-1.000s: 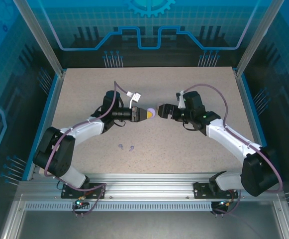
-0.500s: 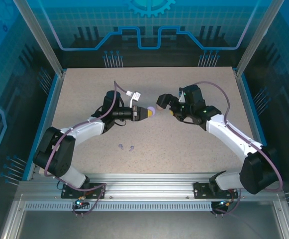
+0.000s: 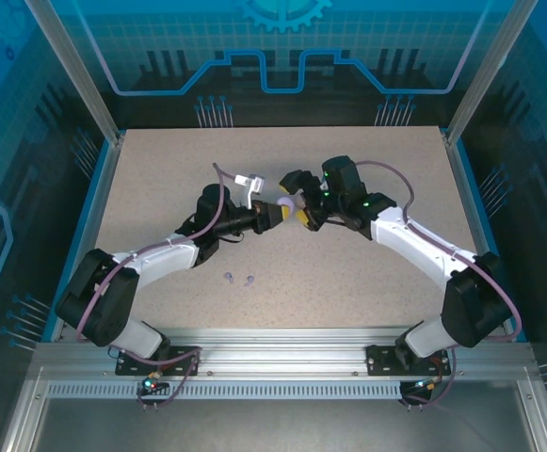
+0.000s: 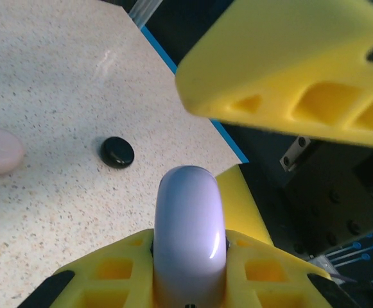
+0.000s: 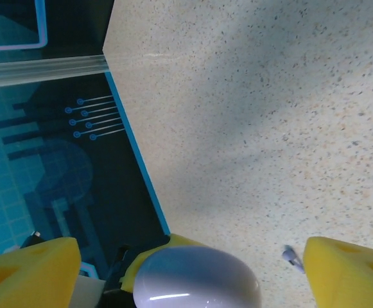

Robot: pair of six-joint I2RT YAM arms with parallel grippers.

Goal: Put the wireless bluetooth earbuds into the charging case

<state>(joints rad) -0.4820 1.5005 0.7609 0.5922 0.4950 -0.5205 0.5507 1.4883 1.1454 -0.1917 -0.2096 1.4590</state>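
Note:
My left gripper [image 4: 189, 251] is shut on the lilac charging case [image 4: 189, 208], which it holds off the table with the lid closed. In the top view this case [image 3: 292, 201] hangs mid-table between both grippers. The right gripper [image 3: 298, 197] is open, with one yellow finger on each side of the case. From the right wrist the case [image 5: 196, 281] sits between those spread fingers [image 5: 29, 269], and I cannot tell whether they touch it. Two lilac earbuds [image 3: 229, 277] [image 3: 249, 280] lie on the table nearer the arm bases. One earbud [image 5: 291, 256] shows below the right gripper.
A black round case [image 4: 117, 152] and a pink round case [image 4: 0, 149] lie on the speckled table [image 3: 160, 188] beyond the left gripper. Blue-edged walls and metal posts [image 3: 94, 104] fence the table. The right gripper's finger [image 4: 282, 58] hangs close above the left gripper.
The right gripper has swung left and now straddles the lilac case. The left gripper has shifted slightly back and right with the case still in it.

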